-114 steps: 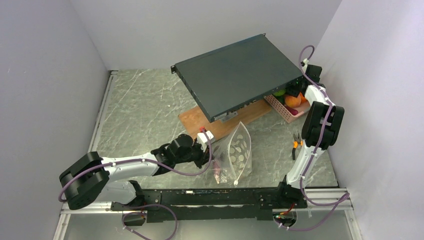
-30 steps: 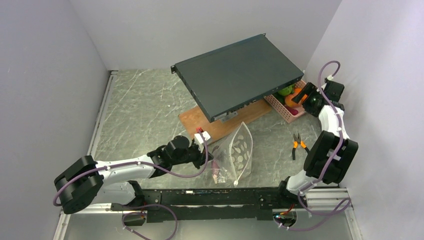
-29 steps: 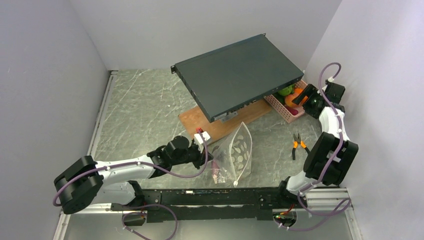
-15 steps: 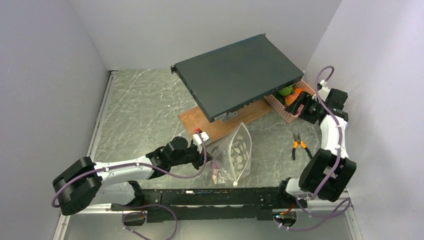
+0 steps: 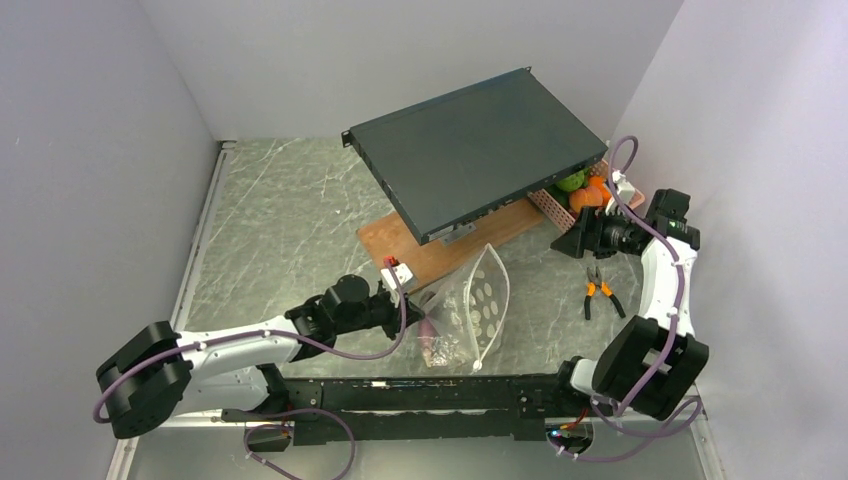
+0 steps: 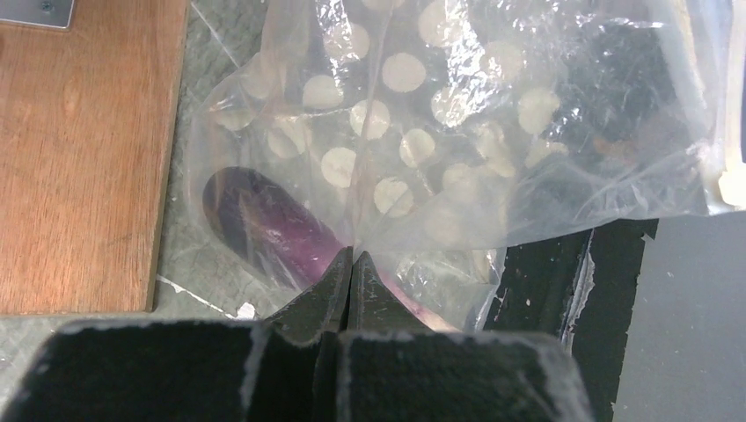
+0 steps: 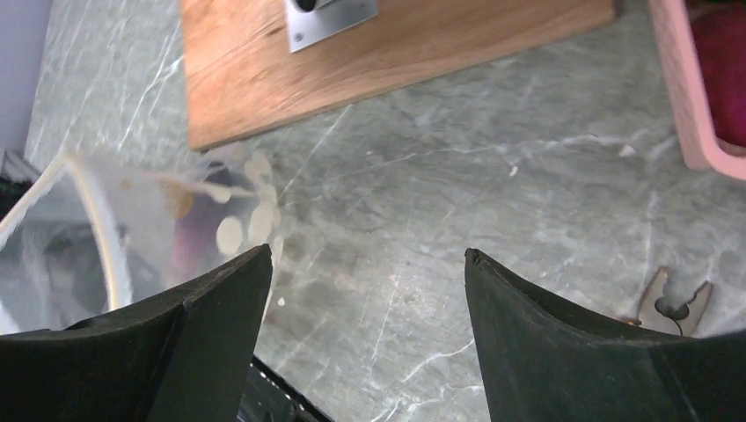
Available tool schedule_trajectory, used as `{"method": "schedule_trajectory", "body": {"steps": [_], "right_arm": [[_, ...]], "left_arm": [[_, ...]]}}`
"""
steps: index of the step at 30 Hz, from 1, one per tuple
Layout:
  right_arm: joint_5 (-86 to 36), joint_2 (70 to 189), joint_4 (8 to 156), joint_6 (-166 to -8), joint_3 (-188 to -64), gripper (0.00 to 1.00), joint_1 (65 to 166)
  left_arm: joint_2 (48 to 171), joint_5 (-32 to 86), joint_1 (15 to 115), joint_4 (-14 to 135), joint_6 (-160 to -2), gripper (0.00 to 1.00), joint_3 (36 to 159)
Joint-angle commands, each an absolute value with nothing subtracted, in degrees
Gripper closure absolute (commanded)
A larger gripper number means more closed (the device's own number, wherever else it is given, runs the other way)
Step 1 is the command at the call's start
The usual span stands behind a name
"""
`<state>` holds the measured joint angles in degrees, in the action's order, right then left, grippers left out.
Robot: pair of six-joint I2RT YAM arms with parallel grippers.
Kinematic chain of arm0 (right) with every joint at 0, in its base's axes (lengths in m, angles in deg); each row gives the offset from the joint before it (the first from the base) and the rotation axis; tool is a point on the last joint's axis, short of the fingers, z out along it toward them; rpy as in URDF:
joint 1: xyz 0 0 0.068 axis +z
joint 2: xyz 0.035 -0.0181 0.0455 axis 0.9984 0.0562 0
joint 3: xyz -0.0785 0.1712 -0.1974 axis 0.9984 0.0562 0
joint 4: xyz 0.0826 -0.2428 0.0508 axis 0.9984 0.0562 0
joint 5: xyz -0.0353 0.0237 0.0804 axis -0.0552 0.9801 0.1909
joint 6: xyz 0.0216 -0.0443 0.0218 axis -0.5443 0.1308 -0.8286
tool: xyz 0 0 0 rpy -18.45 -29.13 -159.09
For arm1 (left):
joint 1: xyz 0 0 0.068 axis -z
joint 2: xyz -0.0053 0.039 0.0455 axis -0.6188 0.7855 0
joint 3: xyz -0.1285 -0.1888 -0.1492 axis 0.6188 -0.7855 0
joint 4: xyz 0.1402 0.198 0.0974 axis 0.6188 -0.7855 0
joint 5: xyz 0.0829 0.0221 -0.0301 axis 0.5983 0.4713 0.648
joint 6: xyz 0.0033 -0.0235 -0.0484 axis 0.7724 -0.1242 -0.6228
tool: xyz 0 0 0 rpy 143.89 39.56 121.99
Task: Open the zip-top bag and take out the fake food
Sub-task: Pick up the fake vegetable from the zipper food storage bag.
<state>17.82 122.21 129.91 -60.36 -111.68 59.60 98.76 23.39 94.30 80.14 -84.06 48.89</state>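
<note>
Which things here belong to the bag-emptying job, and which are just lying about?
Job: zip-top bag, pinched in the shut left gripper; purple fake food inside it; orange and green fake food in the pink basket; open right gripper.
Lying about: pliers; wooden board; dark flat case.

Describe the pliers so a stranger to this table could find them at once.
Start at the large dark flat metal case propped across the back of the grey marble table. Beside its right end sits a pink plastic lattice basket; on the marble in front of it lie the small pliers. Only they have orange handles.
</note>
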Motion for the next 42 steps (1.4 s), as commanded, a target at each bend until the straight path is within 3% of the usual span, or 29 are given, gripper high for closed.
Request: {"method": "schedule_trajectory", "body": {"steps": [1, 16, 25, 29, 34, 42], "right_arm": [[27.3, 118.3, 139.6, -45.5, -115.0, 0.19, 59.7], [38.9, 109.0, 158.4, -1.8, -114.1, 0.18, 67.2], [32.8, 99.8, 138.3, -16.5, -108.2, 0.17, 81.6], [31.7, 99.4, 137.6, -16.0, -107.3, 0.17, 83.7], [34.5, 100.9, 146.3, -3.1, -108.3, 0.17, 83.8], [34.6, 100.2, 142.2, -6.5, -107.9, 0.17, 84.7]], "left_arm": [[96.6, 22.2, 94.6, 82.9, -83.2, 1.00, 48.4], [95.3, 18.3, 94.6, 84.8, -79.9, 1.00, 47.3], [96.2, 17.2, 94.5, 87.0, -80.9, 1.00, 46.9], [95.9, 17.9, 94.5, 87.5, -81.2, 1.00, 46.5], [95.5, 18.6, 94.4, 88.4, -81.2, 1.00, 46.1], [96.7, 18.3, 94.4, 90.0, -82.6, 1.00, 46.0]]}}
